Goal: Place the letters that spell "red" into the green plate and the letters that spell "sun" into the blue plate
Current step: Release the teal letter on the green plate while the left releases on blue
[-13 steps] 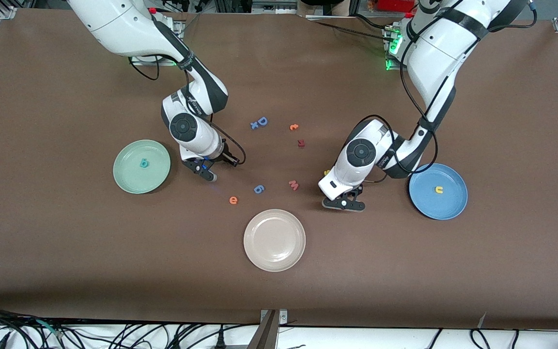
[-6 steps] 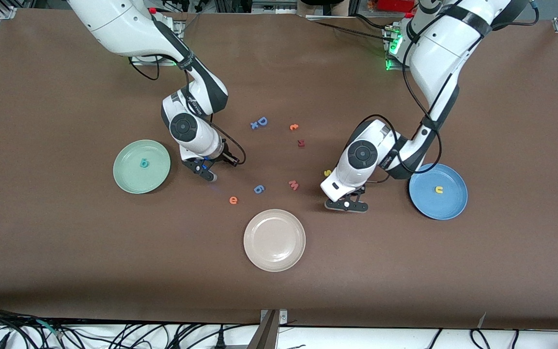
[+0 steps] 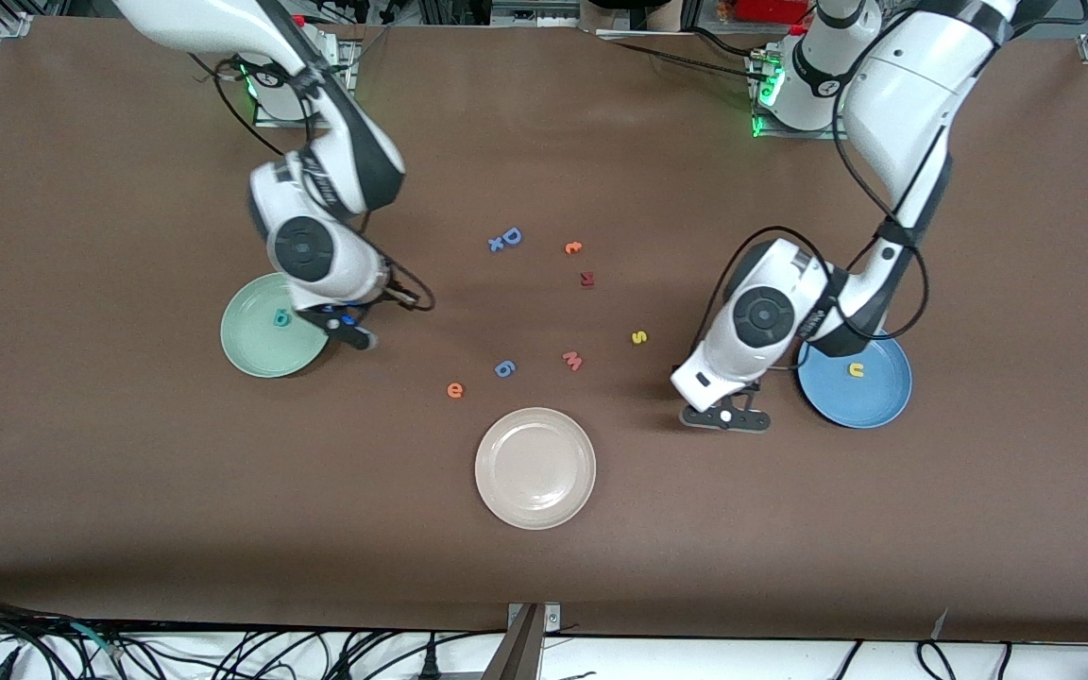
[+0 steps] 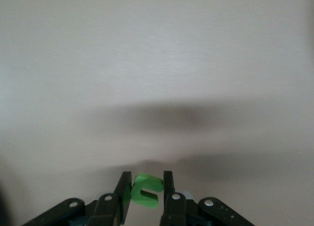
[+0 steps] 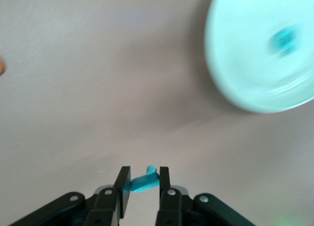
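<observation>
You're mid-carry: left gripper (image 4: 143,194) pinches the green n (image 4: 145,190) near the blue plate (image 3: 875,401) at 9 o'clock, right gripper (image 5: 140,186) clamps the teal r (image 5: 145,181) beside the green plate (image 3: 251,349); drop each in.

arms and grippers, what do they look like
Both arms have glossy white shells with black joint bands, a round dark grey cap at each wrist and loose black cables. The left gripper and the right gripper are black, with two narrow flat fingers.
</observation>
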Motion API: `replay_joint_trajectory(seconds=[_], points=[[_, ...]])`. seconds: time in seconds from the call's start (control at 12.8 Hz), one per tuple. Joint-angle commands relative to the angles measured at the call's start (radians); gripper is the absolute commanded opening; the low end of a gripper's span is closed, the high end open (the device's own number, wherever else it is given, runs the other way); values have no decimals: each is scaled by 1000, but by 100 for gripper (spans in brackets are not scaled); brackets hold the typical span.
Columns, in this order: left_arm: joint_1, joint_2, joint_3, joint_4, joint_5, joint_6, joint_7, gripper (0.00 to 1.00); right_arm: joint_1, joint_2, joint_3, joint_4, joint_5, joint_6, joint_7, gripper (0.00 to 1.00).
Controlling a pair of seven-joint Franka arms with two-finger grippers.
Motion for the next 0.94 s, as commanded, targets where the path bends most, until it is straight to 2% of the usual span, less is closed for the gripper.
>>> replay_joint_trajectory(seconds=[0.0, 0.08, 0.23, 0.39, 0.55, 0.7, 0.86], points=[[77, -37, -19, -2, 15, -72, 120, 20, -5, -49, -142, -19, 9, -75, -266, 19], [103, -42, -19, -2, 16, -92, 160, 20, -5, -49, -205, -24, 9, -74, -379, 19], [166, -62, -19, -2, 15, -150, 259, 20, -5, -33, -280, -63, 9, -21, -518, 19], [243, -82, -19, -21, 16, -186, 376, 20, -4, -24, -280, -143, 9, 112, -525, 19], [352, -83, -25, -53, 15, -190, 560, 21, -4, 10, -274, -166, 44, 176, -523, 19], [433, -80, -82, -79, 16, -186, 583, 21, -4, 27, -250, -171, 69, 191, -523, 20], [439, -75, -93, -129, 16, -129, 577, 21, -4, 40, -248, -171, 69, 204, -523, 25]])
